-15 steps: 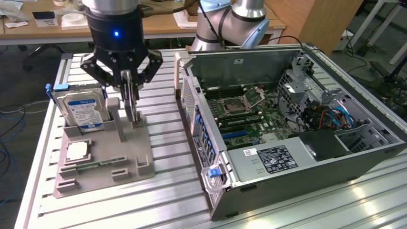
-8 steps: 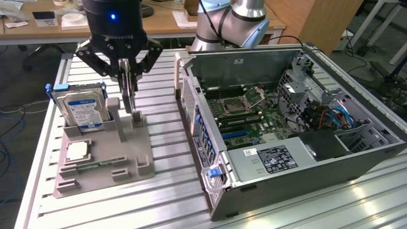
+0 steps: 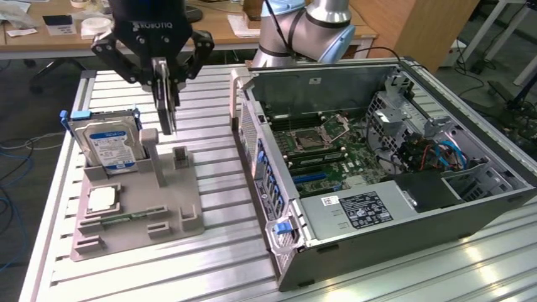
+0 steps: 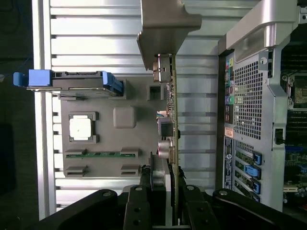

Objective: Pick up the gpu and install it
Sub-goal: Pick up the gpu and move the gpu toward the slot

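The gripper (image 3: 165, 78) is pinched narrow on the gpu (image 3: 168, 116), gripping one long edge so that the card hangs on edge, straight up and down, over the grey holder tray (image 3: 126, 236). That hold looks deliberate to me: a thin card taken by its edge stays stiff, and its opposite edge is left free to meet a slot. From where I stand its lower edge sits just above the tray's upright posts, on the tray's side toward the open computer case (image 3: 378, 251); I can't tell whether it has fully cleared them. Its silvery end bracket (image 4: 165, 24) sticks out past the tray's far end. The tray props each part where fingers can reach it: the hard drive (image 3: 107, 145) stands upright in the tray's far corner, away from the case, and the square processor chip (image 3: 100, 200) lies flat in its recess nearer me. The case lies on its side just beside the tray, its board facing up.
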{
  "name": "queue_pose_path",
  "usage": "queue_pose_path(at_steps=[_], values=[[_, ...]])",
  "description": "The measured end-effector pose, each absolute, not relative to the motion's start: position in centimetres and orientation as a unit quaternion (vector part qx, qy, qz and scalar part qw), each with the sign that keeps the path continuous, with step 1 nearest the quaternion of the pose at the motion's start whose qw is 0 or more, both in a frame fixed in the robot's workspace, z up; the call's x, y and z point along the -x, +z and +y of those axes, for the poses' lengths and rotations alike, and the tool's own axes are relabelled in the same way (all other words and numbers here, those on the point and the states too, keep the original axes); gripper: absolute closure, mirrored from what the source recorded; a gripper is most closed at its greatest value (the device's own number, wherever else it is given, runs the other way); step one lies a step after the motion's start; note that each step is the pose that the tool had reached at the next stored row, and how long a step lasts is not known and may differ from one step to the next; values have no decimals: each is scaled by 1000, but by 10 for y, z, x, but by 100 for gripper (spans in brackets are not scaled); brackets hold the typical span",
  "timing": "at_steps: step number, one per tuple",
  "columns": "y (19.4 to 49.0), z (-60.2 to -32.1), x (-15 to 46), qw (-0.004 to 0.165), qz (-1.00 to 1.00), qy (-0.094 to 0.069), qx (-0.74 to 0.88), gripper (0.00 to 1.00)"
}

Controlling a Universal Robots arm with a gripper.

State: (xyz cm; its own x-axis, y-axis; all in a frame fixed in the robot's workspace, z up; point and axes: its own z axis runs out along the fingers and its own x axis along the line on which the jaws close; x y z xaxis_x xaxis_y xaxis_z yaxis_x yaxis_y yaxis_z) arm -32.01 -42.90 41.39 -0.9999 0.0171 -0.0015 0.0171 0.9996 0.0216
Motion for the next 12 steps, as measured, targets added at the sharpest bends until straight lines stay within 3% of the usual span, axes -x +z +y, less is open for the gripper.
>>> queue_pose_path(at_steps=[3,6,12], values=[[421,-429,320,1,1000,6,-9,72],[421,-429,320,1,1000,-20,-9,72],[421,-429,318,1,1000,-23,-8,72]])
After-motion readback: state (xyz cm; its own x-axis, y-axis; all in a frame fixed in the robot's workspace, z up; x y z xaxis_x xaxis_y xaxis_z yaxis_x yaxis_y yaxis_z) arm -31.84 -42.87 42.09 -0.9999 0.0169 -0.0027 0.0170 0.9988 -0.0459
